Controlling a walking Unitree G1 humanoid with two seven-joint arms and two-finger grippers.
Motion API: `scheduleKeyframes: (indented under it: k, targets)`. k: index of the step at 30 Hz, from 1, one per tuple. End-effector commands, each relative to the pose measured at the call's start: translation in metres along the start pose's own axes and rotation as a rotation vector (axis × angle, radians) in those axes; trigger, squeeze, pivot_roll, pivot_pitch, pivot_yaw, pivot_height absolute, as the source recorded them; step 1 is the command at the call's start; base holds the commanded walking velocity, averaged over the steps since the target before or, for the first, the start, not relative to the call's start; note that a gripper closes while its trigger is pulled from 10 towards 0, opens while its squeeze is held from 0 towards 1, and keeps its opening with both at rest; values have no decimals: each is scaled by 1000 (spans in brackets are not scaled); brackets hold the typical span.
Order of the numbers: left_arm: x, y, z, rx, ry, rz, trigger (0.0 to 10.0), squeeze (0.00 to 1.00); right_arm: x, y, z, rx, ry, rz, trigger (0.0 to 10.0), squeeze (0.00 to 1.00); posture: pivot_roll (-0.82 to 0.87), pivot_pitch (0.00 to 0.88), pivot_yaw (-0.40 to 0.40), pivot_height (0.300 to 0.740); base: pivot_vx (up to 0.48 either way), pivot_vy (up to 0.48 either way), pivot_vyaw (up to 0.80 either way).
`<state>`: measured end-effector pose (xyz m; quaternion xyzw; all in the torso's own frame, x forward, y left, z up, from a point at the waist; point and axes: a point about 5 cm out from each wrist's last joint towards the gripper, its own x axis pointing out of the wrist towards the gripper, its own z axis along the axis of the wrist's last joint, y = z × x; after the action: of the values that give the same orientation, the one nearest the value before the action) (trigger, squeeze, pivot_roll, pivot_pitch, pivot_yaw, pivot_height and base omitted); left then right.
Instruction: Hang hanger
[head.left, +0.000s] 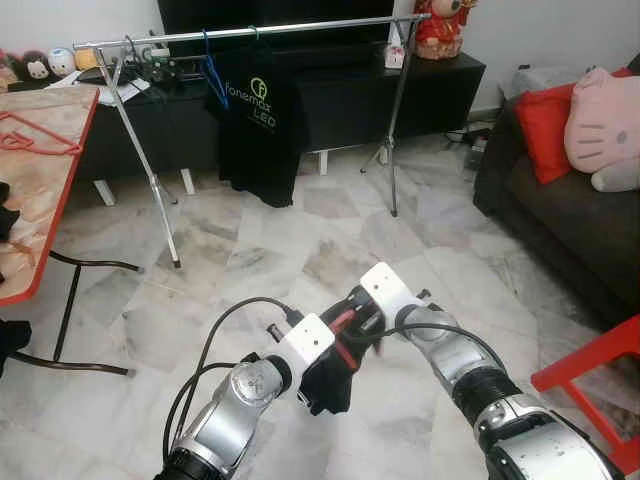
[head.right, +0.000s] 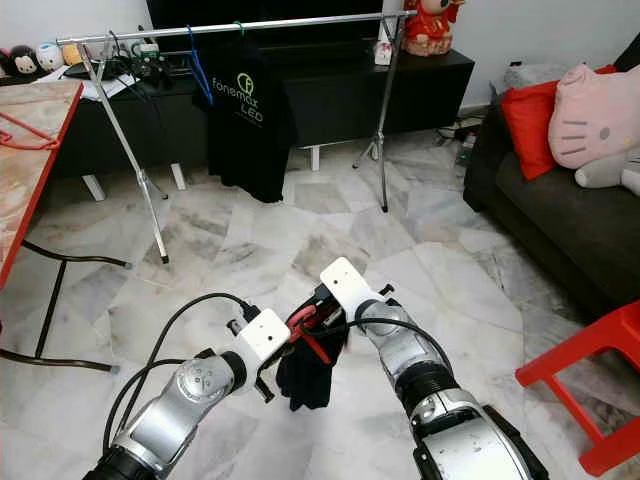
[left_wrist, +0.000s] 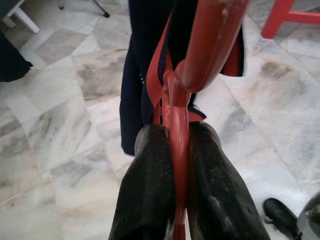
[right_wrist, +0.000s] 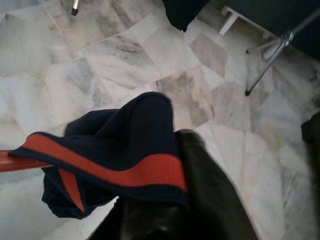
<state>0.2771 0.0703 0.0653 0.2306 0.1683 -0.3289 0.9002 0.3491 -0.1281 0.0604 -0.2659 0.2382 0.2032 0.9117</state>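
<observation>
Well short of the rack (head.left: 250, 35), well above the floor (head.left: 300, 230), the red hanger (left_wrist: 180, 115) sits pinched tight between the left gripper (left_wrist: 175, 150) fingers, a dark shirt (right_wrist: 115, 150) with red trim draped on it. The right gripper (right_wrist: 165, 210) is pressed into the collar; I'd say it's clamping the cloth. My take: walk closer first, keep both grips firm, then lift the hook beside the 1 black shirt (head.left: 250, 115) already hanging.
</observation>
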Motion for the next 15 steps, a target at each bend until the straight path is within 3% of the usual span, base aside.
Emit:
scheduleKeyframes:
  k: [1, 5, 15]
  targets:
    - [-5, 19, -14, -8, 76, 111, 10000, 0, -3, -16, -4, 44, 19, -73, 10000, 0, 1, 0, -65, 740, 0, 0, 0]
    - [-5, 20, -13, -20, 65, 120, 10000, 0, -2, -14, -3, 49, 15, -67, 10000, 0, 3, 0, -64, 740, 0, 0, 0]
    - [-2, 7, -8, -39, 47, 33, 10000, 0, 0, -7, 8, 107, -20, -54, 10000, 0, 1, 0, -62, 740, 0, 0, 0]
